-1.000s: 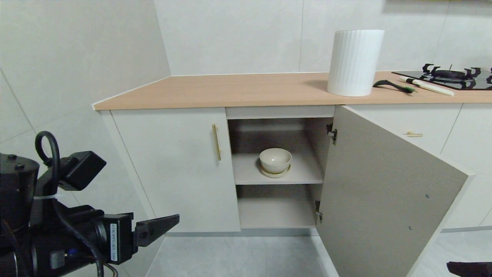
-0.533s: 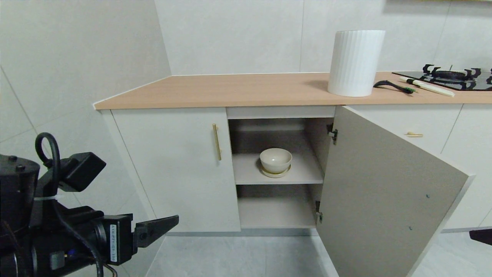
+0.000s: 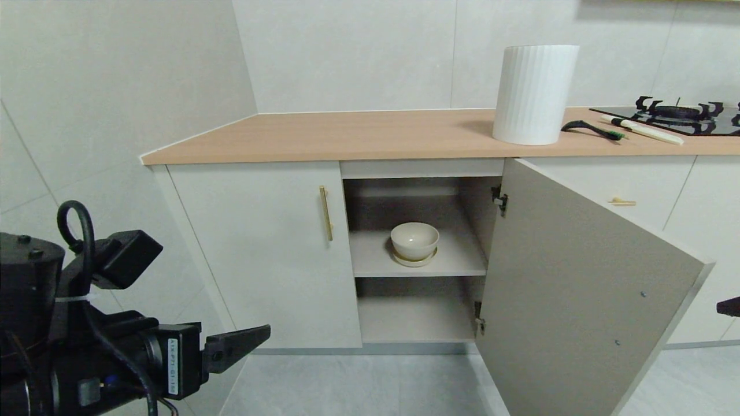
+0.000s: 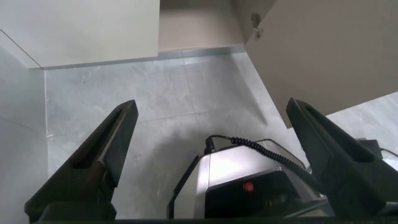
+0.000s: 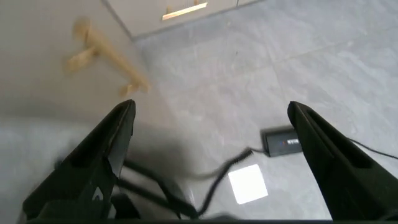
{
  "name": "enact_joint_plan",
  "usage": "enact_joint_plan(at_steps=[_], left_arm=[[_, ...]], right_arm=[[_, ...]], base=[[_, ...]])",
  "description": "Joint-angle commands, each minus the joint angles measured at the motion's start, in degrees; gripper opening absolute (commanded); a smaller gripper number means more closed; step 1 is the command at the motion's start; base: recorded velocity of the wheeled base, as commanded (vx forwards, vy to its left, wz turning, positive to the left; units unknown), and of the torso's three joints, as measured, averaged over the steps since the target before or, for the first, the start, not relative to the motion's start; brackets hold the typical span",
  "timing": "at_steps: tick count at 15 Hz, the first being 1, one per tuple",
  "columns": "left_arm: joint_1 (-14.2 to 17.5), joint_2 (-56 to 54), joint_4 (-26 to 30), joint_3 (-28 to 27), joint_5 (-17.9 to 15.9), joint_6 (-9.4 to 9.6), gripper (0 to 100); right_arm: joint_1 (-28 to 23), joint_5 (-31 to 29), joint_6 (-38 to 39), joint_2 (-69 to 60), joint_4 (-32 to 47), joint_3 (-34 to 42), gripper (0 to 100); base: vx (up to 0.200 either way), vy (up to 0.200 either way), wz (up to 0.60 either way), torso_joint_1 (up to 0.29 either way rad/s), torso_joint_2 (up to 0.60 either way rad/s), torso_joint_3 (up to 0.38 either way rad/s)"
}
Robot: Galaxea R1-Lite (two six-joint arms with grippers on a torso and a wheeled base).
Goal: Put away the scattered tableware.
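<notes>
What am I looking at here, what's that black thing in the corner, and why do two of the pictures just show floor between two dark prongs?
This is a two-armed robot in a kitchen. The large picture comes from a camera on its head, and the black thing low on the left is the robot's own left arm. The other two pictures come from a camera on each wrist, looking out between that hand's two fingers: the left gripper and the right gripper. Both are open and hold nothing, with floor tiles beneath them. Ahead, a cabinet door stands open. Inside, a bowl sits on a small plate on the upper shelf. On the countertop stand a white ribbed container, a black utensil and a pale utensil, next to a stove.
</notes>
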Motion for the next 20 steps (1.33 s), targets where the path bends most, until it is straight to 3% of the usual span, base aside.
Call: enact_joint_plan(at_steps=[1,5,13,17,20], left_arm=[[0.0,0.2,0.0,0.0,0.0,-0.04,100],[0.0,0.2,0.0,0.0,0.0,-0.04,100],[0.0,0.2,0.1,0.0,0.0,-0.04,100],[0.0,0.1,0.0,0.0,-0.6,-0.12,100],[0.0,0.1,0.0,-0.1,-0.6,-0.21,100]], right_arm=[[-2.6,0.3,1.0,5.0,-3.1,0.2,100],[-2.6,2.4,6.1,9.6,-9.2,1.1,100],[0.1,4.9,9.0,11.3,-9.3,1.2,100],[4.8,4.9,11.6,11.3,-9.3,1.5,100],[12.9,4.9,15.6,11.3,-9.3,1.5,100]], base=[[0.0,0.0,0.0,0.0,0.0,0.0],[0.0,0.0,0.0,0.0,0.0,0.0],[0.0,0.0,0.0,0.0,0.0,0.0],[0.0,0.0,0.0,0.0,0.0,0.0],[0.0,0.0,0.0,0.0,0.0,0.0]])
